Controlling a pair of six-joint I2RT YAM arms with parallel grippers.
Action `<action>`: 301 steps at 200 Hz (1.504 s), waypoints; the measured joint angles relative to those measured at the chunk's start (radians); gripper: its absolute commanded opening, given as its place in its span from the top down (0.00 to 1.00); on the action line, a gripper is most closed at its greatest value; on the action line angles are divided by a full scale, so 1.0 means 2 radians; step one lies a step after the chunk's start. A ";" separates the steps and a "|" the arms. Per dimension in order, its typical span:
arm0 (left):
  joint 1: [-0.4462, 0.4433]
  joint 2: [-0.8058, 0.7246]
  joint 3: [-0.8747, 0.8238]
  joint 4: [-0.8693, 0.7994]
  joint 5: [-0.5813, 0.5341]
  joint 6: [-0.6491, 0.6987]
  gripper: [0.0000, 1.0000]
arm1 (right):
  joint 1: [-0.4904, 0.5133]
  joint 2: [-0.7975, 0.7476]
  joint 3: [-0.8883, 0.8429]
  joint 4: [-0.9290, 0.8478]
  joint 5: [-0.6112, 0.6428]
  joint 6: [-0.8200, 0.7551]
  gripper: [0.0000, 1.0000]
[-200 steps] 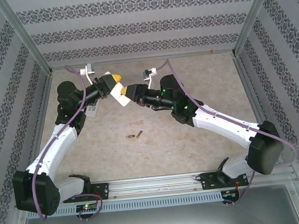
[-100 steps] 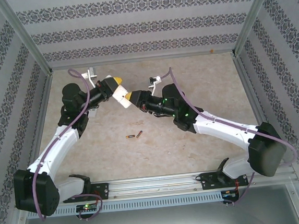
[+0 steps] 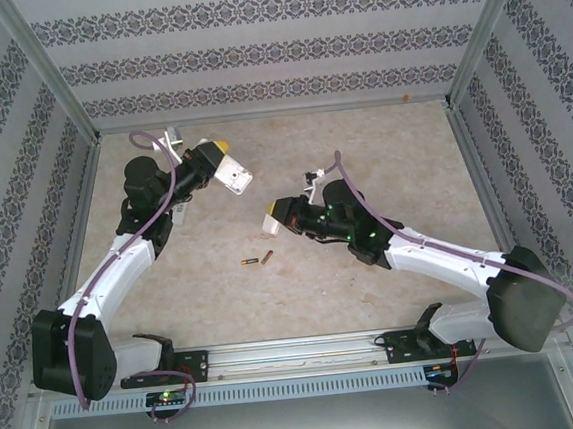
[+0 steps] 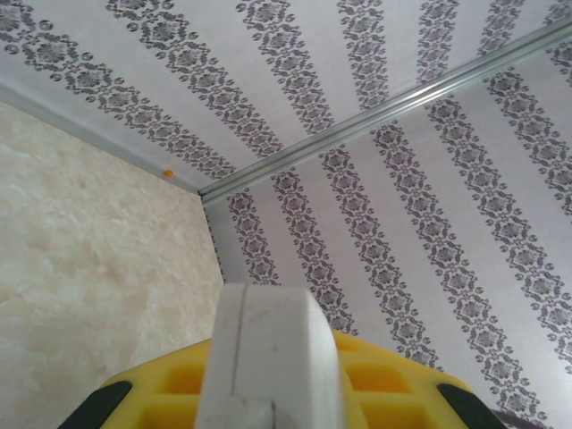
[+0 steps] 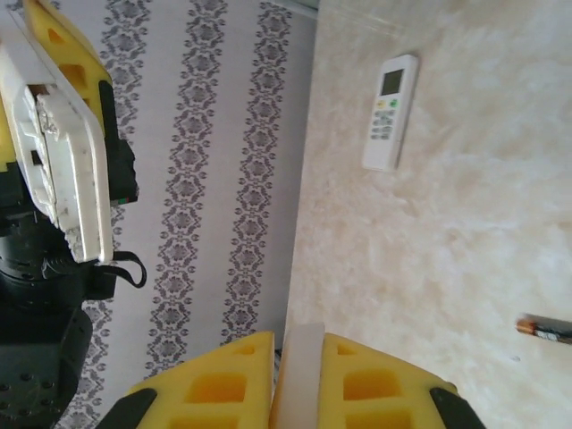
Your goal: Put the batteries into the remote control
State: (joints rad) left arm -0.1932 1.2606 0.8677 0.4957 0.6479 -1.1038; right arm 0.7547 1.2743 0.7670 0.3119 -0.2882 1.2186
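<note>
At far left, a second white remote [image 5: 391,112] lies flat on the table [image 3: 403,164], display side up, close to the side wall. Next we see the left gripper [image 3: 223,158], raised above the table and clenched on the remote control [image 3: 235,176]. This remote is clamped edgewise between the yellow fingers [image 4: 393,384], one end jutting beyond them. Below and to the right, the batteries [image 3: 257,260] rest on the bare table in the open middle, well apart from both remotes and touched by neither gripper. Just right of them we find the right gripper [image 3: 273,220], its pads pressed on a thin white piece [image 5: 302,357], which stands upright between them. We cannot tell what this piece is.
</note>
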 measured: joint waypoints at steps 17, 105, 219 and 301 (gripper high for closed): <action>0.000 0.004 0.000 -0.002 -0.006 0.001 0.98 | -0.031 -0.027 -0.010 -0.028 0.013 -0.025 0.93; -0.090 -0.001 -0.018 -0.059 -0.062 0.065 0.99 | -0.303 0.158 -0.043 -0.068 -0.006 -0.180 0.90; -0.112 0.018 -0.015 -0.074 -0.073 0.081 0.99 | -0.250 -0.097 -0.104 -0.124 0.075 -0.242 0.07; -0.132 0.021 0.010 -0.103 -0.059 0.095 0.99 | 0.029 -0.037 0.050 -0.099 0.112 -0.545 0.14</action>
State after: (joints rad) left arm -0.4564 1.3018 0.8886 0.2901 0.5301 -0.9146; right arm 0.8120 1.2003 0.8669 0.1131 -0.0647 0.1295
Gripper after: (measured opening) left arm 0.197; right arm 0.899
